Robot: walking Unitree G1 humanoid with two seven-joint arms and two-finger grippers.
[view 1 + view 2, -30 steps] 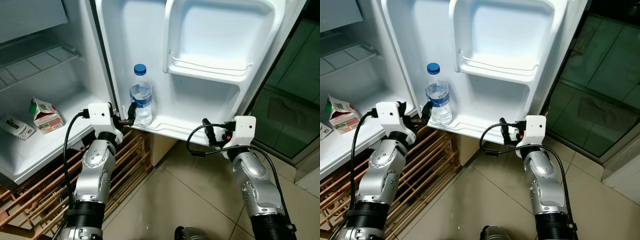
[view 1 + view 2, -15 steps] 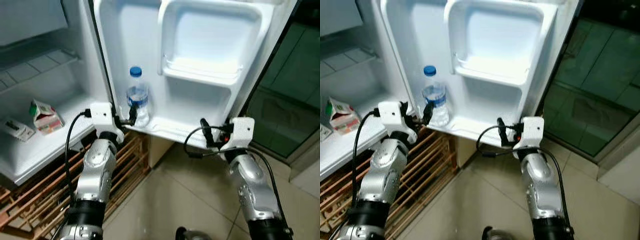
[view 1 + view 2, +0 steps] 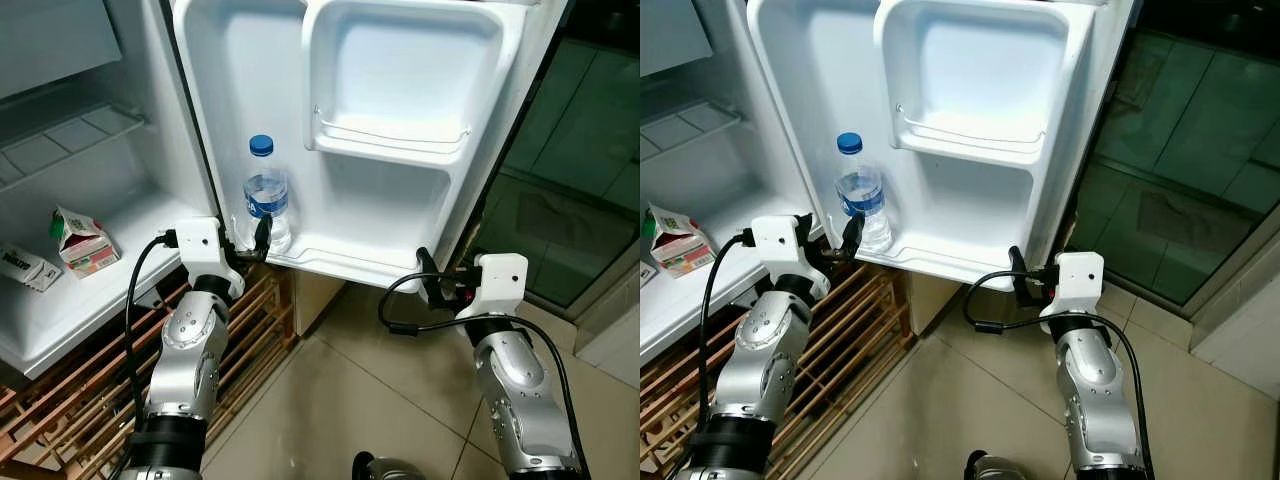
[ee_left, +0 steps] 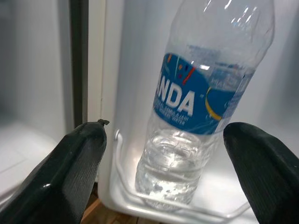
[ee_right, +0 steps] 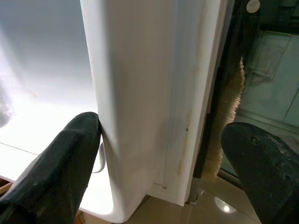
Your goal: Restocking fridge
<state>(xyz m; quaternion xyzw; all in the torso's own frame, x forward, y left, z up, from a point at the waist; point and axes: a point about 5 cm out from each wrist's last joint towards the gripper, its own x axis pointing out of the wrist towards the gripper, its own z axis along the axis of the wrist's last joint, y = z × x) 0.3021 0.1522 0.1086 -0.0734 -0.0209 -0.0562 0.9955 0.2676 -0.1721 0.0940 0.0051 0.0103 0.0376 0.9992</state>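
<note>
A water bottle [image 3: 267,195] with a blue cap stands upright in the bottom door shelf [image 3: 330,262] of the open fridge, at the shelf's hinge-side corner, just behind the low rail at its front edge. The left gripper [image 3: 258,236] sits just in front of the bottle with its fingers spread wide; in the left wrist view the two black fingers [image 4: 70,168] flank the bottle with a gap on each side, touching nothing.

The bottle looks only partly full and clear, so it is probably not very heavy for its size, with thin walls that would give under a hard squeeze. The smooth plastic and glossy label [image 4: 198,100] may be slippery. The label band in the middle looks like the best place to grip, where the body is straight, rather than the tapering shoulder or the ribbed base.

The right gripper [image 3: 428,288] is low at the door's outer bottom corner, its fingers apart on either side of the door's edge [image 5: 154,116], not pressing it as far as can be seen.

Inside the fridge, a small carton [image 3: 78,241] and a flat box [image 3: 22,268] lie on the bottom shelf near its front edge.
</note>
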